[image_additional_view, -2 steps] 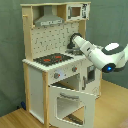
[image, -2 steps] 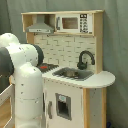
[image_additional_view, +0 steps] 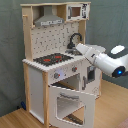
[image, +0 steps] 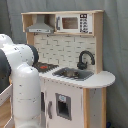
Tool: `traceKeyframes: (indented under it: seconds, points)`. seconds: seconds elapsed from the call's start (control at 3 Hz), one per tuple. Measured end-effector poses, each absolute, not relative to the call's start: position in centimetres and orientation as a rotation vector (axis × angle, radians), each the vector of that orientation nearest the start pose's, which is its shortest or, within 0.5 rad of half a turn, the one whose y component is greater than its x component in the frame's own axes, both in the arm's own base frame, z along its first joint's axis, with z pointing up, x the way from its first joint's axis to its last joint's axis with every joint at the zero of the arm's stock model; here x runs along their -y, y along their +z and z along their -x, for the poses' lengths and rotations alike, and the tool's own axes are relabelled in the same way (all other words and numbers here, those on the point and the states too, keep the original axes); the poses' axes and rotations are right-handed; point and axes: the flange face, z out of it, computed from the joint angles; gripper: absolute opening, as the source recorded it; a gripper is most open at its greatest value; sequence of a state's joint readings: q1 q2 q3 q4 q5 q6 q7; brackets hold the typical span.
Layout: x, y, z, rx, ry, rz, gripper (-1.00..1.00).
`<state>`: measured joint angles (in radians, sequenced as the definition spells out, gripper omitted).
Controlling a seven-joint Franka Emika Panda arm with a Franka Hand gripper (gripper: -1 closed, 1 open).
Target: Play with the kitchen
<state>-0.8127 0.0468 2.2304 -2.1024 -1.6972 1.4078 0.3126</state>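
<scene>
The arm [image_additional_view: 102, 59] is in front of the kitchen [image_additional_view: 47, 75]; whether the claw is apart or together cannot be told.

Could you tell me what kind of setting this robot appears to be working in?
Probably a lab or test space, not a real kitchen: the toy kitchen stands alone on a wooden floor before a plain grey curtain, with the robot arm in front of its counter.

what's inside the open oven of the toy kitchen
In the second exterior view, the windowed oven door of the white and light-wood toy kitchen hangs open. The part of the cavity that shows looks bare; the door covers the rest.
</scene>
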Motion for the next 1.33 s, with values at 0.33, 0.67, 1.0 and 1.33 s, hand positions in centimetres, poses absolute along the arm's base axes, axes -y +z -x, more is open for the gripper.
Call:
traceKeyframes:
  seconds: [0.33, 0.67, 1.0, 1.33]
  points:
    - [-50.6, 50.5, -18.7, -1.102, 0.955, -1.123, 1.0]
    - [-52.1, 50.0, -17.5, -1.165, 0.964, -1.155, 1.0]
    - [-53.9, 49.6, -16.3, -1.224, 0.977, -1.191, 1.0]
    - [-55.6, 49.0, -15.2, -1.271, 0.989, -1.22, 1.0]
